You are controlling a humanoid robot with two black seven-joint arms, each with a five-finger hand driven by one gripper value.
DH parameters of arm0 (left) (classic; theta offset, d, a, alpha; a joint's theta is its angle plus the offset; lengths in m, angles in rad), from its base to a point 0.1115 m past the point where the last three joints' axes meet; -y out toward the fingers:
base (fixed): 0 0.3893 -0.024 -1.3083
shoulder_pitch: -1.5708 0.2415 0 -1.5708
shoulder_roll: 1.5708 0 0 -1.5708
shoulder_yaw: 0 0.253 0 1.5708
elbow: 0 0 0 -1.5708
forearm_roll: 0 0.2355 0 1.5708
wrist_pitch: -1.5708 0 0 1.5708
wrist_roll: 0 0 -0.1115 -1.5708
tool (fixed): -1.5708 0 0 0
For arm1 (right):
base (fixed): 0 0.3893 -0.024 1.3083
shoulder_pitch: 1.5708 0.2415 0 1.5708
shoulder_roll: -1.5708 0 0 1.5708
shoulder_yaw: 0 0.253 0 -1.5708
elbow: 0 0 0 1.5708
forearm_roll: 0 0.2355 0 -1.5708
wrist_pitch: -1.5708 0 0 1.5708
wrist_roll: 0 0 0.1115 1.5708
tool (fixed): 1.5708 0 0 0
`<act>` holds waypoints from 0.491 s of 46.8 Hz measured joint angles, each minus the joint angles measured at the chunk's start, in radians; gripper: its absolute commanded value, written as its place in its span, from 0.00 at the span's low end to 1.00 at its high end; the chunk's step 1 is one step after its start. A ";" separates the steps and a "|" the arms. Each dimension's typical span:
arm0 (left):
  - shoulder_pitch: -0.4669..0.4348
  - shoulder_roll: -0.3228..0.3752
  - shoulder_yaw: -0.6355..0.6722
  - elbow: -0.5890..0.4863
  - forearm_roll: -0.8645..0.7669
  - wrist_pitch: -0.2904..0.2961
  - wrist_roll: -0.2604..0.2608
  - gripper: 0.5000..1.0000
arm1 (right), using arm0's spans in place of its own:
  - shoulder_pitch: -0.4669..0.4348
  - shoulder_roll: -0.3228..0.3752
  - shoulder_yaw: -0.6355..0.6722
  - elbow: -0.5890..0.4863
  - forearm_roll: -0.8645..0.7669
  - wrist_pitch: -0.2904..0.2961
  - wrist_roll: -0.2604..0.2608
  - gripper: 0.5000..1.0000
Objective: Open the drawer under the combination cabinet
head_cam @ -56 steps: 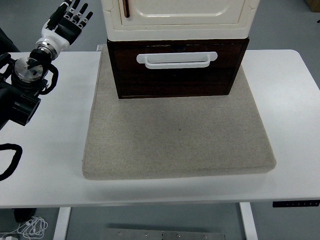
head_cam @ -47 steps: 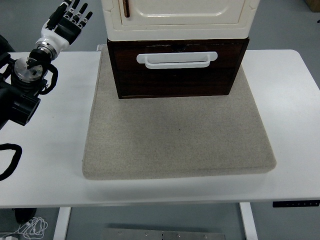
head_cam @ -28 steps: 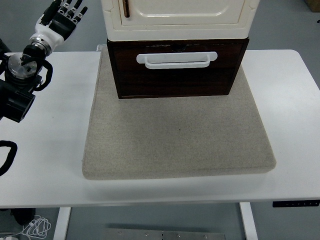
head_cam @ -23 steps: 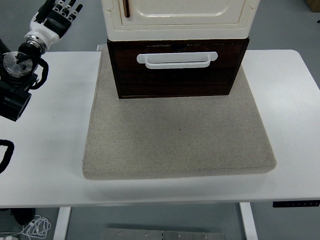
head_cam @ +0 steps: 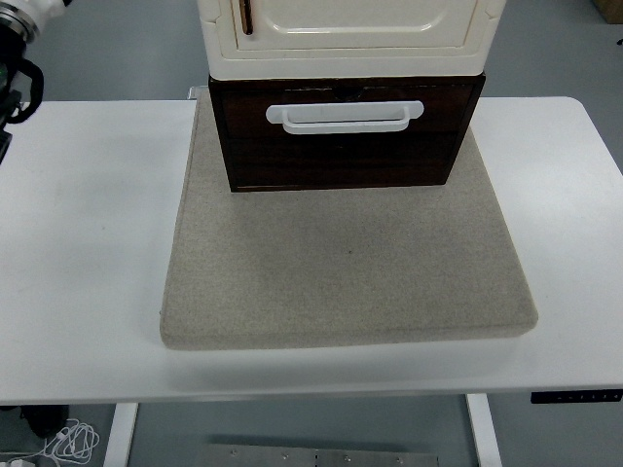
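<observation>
Drawer (head_cam: 341, 136) sits under the cream cabinet (head_cam: 346, 34) on the grey mat (head_cam: 341, 263), front flush; seems shut. Only the left arm (head_cam: 15, 58) shows at top-left corner; hand state cannot be told.

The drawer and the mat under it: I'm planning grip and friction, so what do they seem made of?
The drawer looks like dark-stained wood with faint grain, and its handle like glossy white plastic or painted metal. The mat looks like beige woven or felted fabric, matte and speckled.
</observation>
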 measured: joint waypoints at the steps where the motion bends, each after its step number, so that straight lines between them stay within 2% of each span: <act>1: -0.012 0.008 0.001 0.000 0.003 0.008 0.000 1.00 | 0.000 0.000 0.000 0.000 0.000 0.000 0.000 0.85; 14: -0.230 0.092 0.000 -0.024 0.173 0.030 0.000 1.00 | 0.001 0.000 0.000 0.000 0.000 0.000 0.000 0.85; 23: -0.369 0.108 0.025 -0.042 0.244 0.025 0.000 1.00 | 0.000 0.000 0.001 0.000 0.000 0.000 0.000 0.85</act>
